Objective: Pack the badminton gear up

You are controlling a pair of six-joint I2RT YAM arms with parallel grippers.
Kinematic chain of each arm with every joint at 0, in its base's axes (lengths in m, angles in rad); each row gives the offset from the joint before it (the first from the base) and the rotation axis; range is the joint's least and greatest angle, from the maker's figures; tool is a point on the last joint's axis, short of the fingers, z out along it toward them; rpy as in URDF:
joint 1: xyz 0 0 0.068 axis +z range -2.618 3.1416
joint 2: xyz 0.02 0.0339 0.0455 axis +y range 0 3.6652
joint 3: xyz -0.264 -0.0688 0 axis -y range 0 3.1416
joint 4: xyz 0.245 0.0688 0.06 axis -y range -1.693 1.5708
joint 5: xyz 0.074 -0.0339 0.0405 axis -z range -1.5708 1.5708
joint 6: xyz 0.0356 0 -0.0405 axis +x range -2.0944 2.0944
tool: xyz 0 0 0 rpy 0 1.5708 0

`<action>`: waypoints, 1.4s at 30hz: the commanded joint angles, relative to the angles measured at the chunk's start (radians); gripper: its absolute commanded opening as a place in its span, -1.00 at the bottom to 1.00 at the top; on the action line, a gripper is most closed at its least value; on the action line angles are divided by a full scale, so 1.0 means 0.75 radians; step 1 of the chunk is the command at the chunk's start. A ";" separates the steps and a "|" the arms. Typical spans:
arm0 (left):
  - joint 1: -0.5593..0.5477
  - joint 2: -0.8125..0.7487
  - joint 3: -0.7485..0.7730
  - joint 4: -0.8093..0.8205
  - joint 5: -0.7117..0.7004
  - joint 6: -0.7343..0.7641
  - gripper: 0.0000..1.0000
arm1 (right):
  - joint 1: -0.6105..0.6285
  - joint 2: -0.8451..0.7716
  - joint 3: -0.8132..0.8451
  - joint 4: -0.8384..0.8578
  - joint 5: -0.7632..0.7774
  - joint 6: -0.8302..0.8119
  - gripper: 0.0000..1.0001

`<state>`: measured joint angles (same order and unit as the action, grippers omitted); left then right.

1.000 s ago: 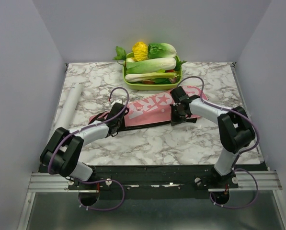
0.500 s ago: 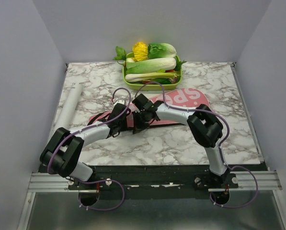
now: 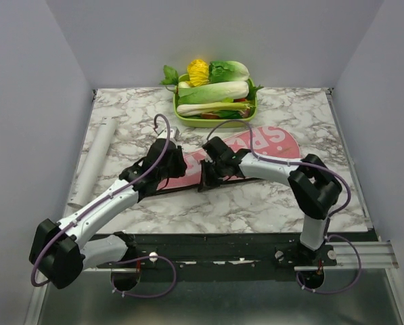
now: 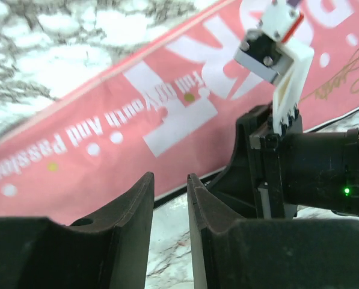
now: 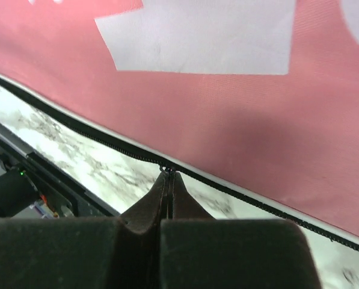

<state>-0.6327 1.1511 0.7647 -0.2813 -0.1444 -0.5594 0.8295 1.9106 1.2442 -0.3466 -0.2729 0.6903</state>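
The pink cover bag (image 3: 269, 141) with white lettering lies slantwise across the marble table (image 3: 256, 203). My right gripper (image 3: 205, 181) sits at the bag's near edge, about halfway along. In the right wrist view the right gripper (image 5: 169, 174) is shut on the zipper pull (image 5: 166, 169) of the black zipper below the pink cover (image 5: 239, 102). My left gripper (image 3: 176, 170) hovers over the bag's narrow end. In the left wrist view the left gripper (image 4: 170, 189) is open with only marble between its fingers, the pink cover (image 4: 107, 120) just beyond. A long white tube (image 3: 97, 157) lies at the left.
A green tray (image 3: 188, 119) of vegetables stands at the back centre, just behind the bag. The right arm's gripper body (image 4: 299, 174) is close to the right of my left fingers. Grey walls enclose the table on three sides.
The right gripper slid left along the bag's near edge, then a little back to the right. The left arm swung out and stretched forward, and its jaws widened slightly.
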 commanded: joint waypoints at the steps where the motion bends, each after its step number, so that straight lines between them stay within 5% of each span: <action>1: 0.003 -0.042 0.128 -0.212 -0.028 0.028 -0.27 | -0.081 -0.173 -0.151 0.020 0.026 -0.024 -0.99; 7: 0.021 0.016 0.206 -0.373 -0.120 0.071 -0.26 | -0.237 -0.347 -0.329 -0.008 0.008 -0.102 -0.99; 15: 0.130 -0.013 0.034 -0.369 -0.028 0.002 -0.26 | -0.410 -0.402 -0.481 -0.029 0.018 -0.198 -0.99; 25: 0.222 -0.099 -0.164 -0.308 0.074 -0.052 -0.24 | -0.421 -0.351 -0.487 -0.008 -0.019 -0.194 -0.99; 42: 0.281 0.126 -0.263 -0.022 0.158 -0.113 -0.31 | -0.370 -0.334 -0.505 0.026 -0.068 -0.153 -0.99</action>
<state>-0.4267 1.2133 0.5900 -0.3630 -0.0475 -0.6258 0.5190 1.6428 0.8764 -0.3378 -0.2977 0.5648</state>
